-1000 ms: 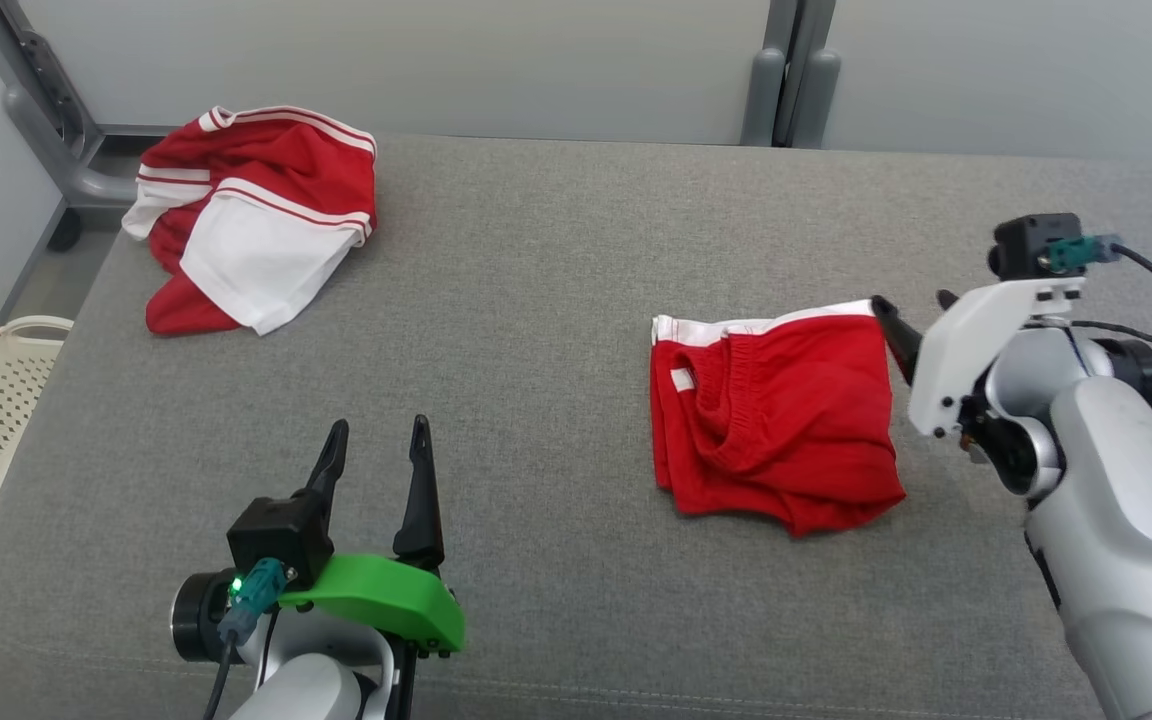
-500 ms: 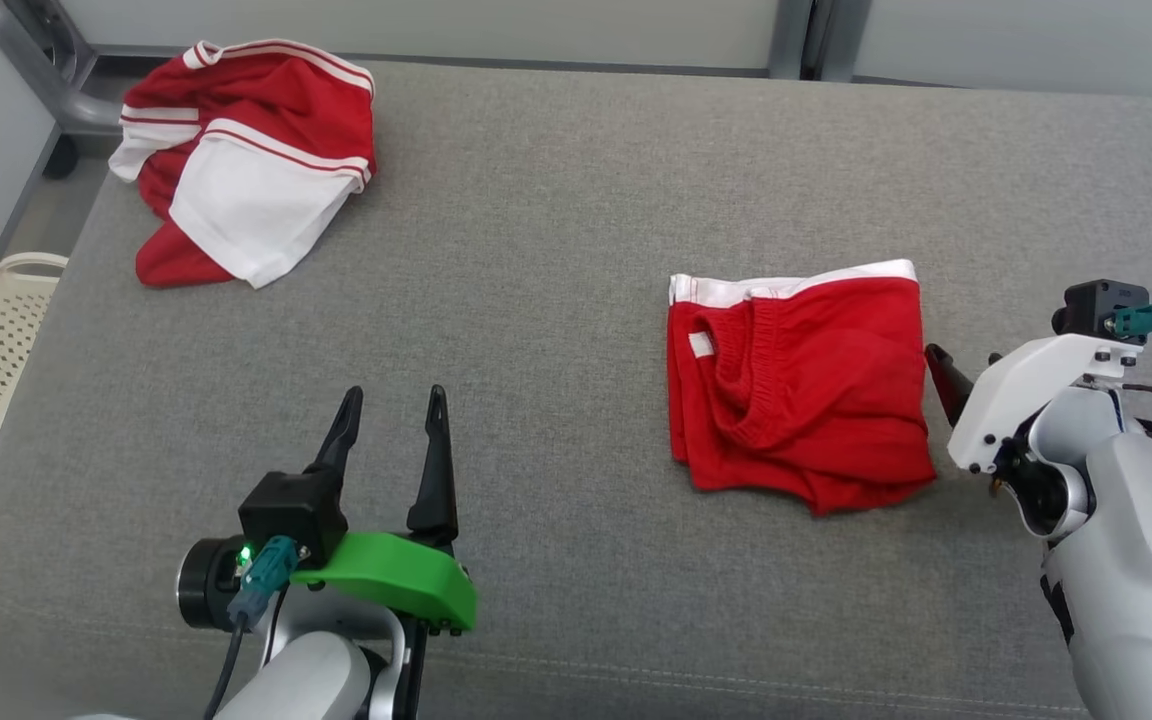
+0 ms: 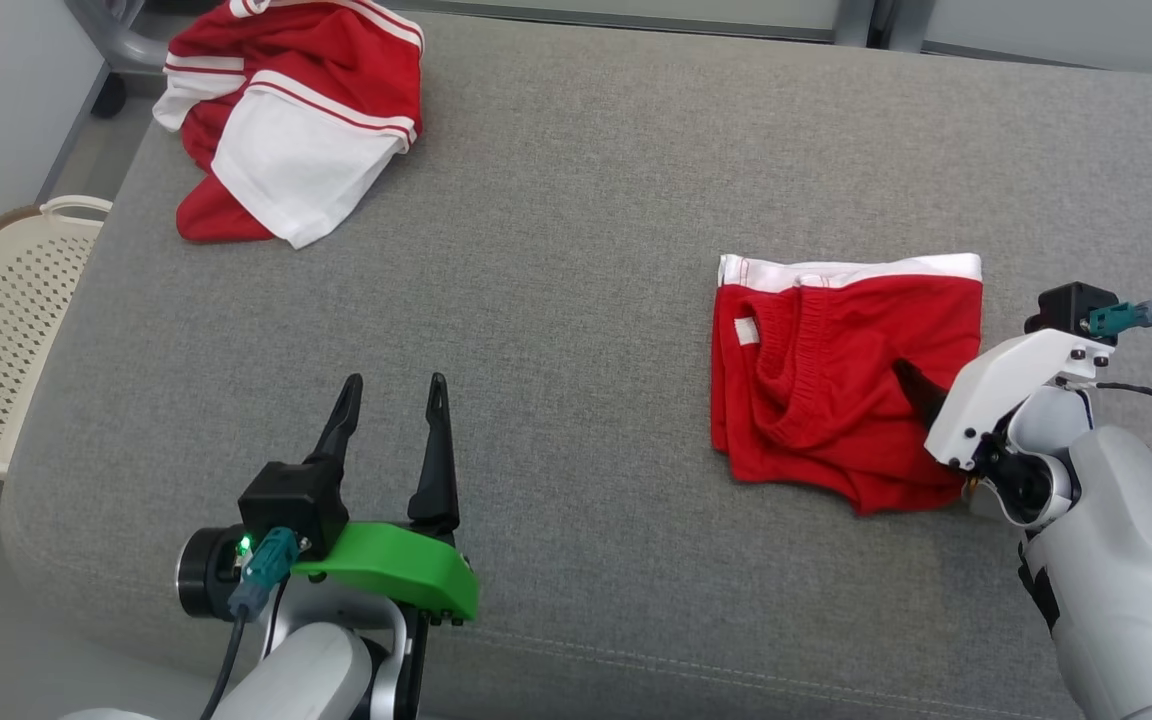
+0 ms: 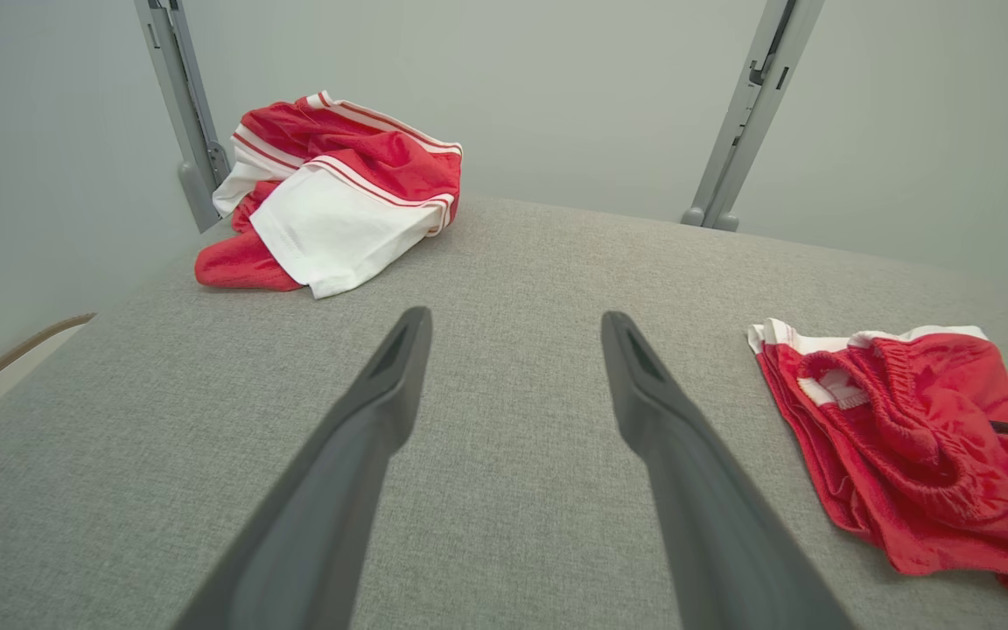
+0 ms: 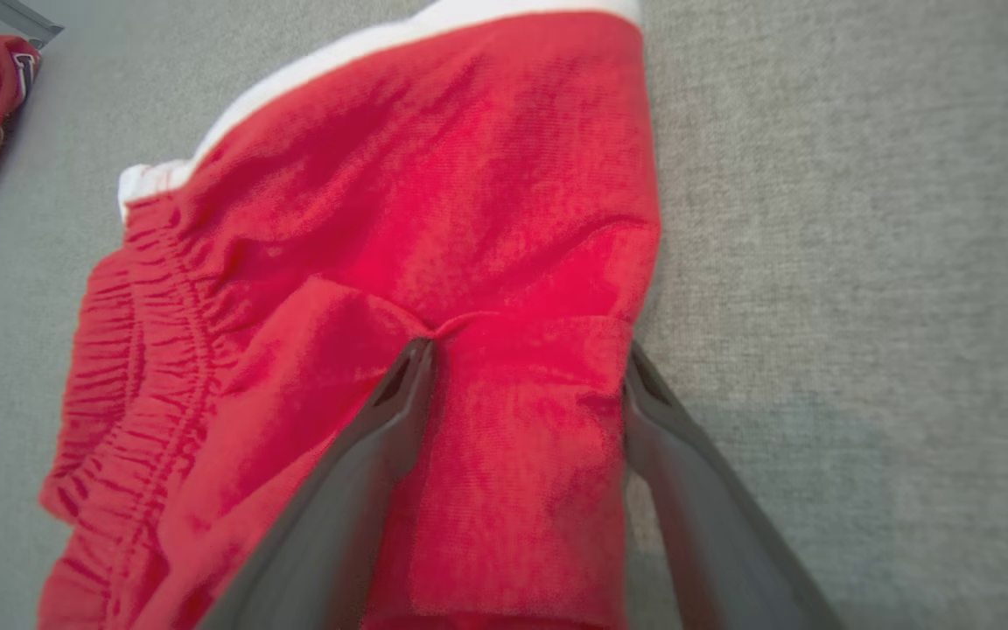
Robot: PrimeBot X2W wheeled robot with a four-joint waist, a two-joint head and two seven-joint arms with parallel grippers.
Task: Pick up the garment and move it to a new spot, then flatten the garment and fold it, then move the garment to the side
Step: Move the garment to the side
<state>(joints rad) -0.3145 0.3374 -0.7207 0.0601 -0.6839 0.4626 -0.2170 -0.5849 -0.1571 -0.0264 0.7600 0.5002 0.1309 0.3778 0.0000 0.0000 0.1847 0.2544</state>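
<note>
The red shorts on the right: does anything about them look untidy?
Slightly. The red fabric shorts with a white edge lie rumpled on the grey padded surface: elastic waistband gaping, lower corner poking out.

Am seeing spare red-and-white garment (image 3: 306, 170) lying crumpled at far left corner of grey fabric-covered desk (image 3: 556, 250), white panel facing up, red stripes running along its edges. Cream perforated basket (image 3: 6, 330) is sitting off desk's left edge, lower than top. Two grey metal posts (image 4: 753, 114) are standing behind desk against pale wall (image 4: 556, 87).
</note>
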